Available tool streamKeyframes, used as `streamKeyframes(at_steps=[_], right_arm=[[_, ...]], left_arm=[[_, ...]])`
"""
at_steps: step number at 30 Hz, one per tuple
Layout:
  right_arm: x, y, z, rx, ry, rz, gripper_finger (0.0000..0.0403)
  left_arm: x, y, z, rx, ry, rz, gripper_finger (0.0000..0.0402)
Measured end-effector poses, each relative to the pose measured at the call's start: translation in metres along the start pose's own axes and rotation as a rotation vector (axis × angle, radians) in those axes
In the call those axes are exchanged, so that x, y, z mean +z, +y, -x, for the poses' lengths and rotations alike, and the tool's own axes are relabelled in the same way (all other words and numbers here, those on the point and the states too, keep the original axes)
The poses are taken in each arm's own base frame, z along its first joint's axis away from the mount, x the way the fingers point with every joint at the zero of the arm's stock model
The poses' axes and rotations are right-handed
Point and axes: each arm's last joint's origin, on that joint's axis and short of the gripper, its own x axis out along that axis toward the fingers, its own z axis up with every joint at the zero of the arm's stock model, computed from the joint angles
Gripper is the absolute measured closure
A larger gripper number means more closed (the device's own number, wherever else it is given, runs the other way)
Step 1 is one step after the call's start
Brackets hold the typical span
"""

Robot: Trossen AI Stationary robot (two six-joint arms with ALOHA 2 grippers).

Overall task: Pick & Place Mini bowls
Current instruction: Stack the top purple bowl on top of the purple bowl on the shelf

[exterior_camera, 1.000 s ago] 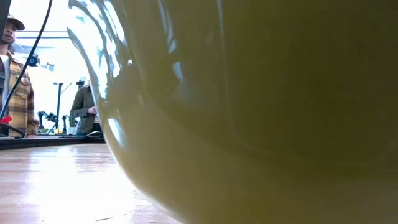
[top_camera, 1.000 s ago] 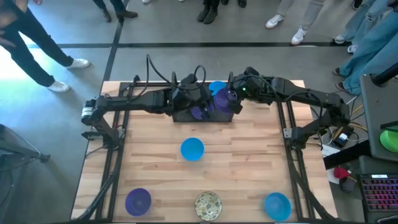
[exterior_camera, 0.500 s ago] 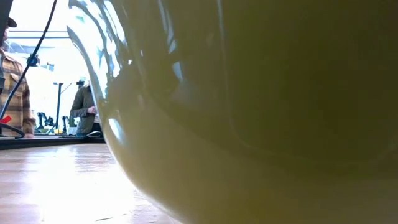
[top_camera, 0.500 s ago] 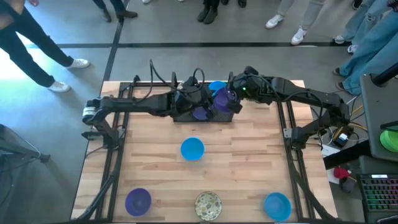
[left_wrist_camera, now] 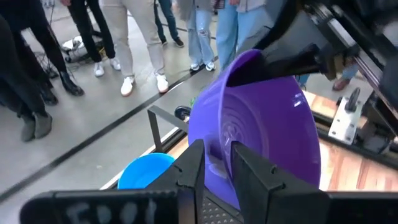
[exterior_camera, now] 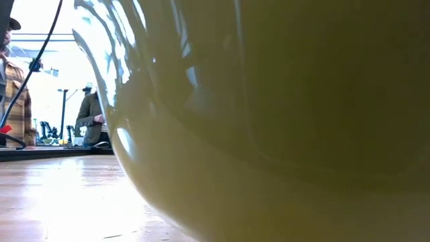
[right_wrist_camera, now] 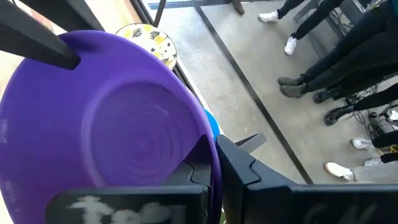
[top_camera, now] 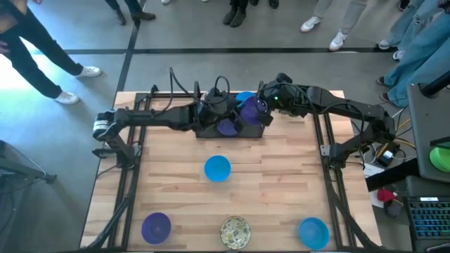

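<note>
A purple mini bowl (top_camera: 251, 108) is up over the black mesh tray (top_camera: 208, 131) at the table's far middle, tilted, its hollow showing in both wrist views. My left gripper (left_wrist_camera: 217, 168) comes from the left and my right gripper (right_wrist_camera: 213, 167) from the right; the right is shut on this bowl's rim, the left part open around it, on opposite sides. A second purple bowl (top_camera: 226, 128), a blue one (top_camera: 244, 96) and a speckled cream one (right_wrist_camera: 147, 36) sit at the tray. My left gripper has the purple bowl's rim (left_wrist_camera: 219, 144) between its two part-open fingers, one inside the hollow and one outside. The bowl stands tilted beyond the fingers, clear of the table. My right gripper pinches the opposite rim (right_wrist_camera: 210, 144), one finger inside and one outside; its finger (left_wrist_camera: 283, 61) shows on the bowl's far edge in the left wrist view.
On the bare wood stand a blue bowl (top_camera: 217, 169) mid-table and, along the near edge, a purple bowl (top_camera: 156, 227), a speckled cream bowl (top_camera: 235, 232) and a blue bowl (top_camera: 313, 232). The cream bowl (exterior_camera: 269, 134) fills the low view. People stand beyond the far edge.
</note>
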Motion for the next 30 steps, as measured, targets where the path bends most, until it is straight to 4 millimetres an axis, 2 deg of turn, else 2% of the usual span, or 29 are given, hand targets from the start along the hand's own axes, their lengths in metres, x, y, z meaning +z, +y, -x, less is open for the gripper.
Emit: streamKeyframes(at_steps=[9,12,15,23,26,30], right_arm=[[0.002,0.0002,0.0001,0.001,-0.019,0.005,0.0394],[0.002,0.0004,0.0002,0.002,-0.019,0.005,0.0394],[0.0019,0.0004,0.0002,0.002,-0.018,0.004,0.0394],[0.0018,0.0005,0.0002,0.006,-0.017,-0.043,0.0393],[0.0022,0.0004,0.0005,0.01,-0.022,-0.051,0.0382],[0.003,0.001,0.0015,0.025,-0.032,-0.051,0.0345]], left_arm=[[-0.0024,0.0015,-0.002,0.002,-0.005,0.052,0.0331],[-0.0025,0.0016,-0.0021,0.004,-0.004,0.055,0.0349],[-0.0029,0.0026,-0.0024,0.023,-0.006,0.054,0.0387],[-0.0034,0.0031,-0.0027,0.024,-0.002,0.066,0.0399],[-0.0035,0.0036,-0.0029,0.025,0.0,0.067,0.04],[-0.0045,0.0047,-0.0044,0.02,0.006,0.067,0.0402]])
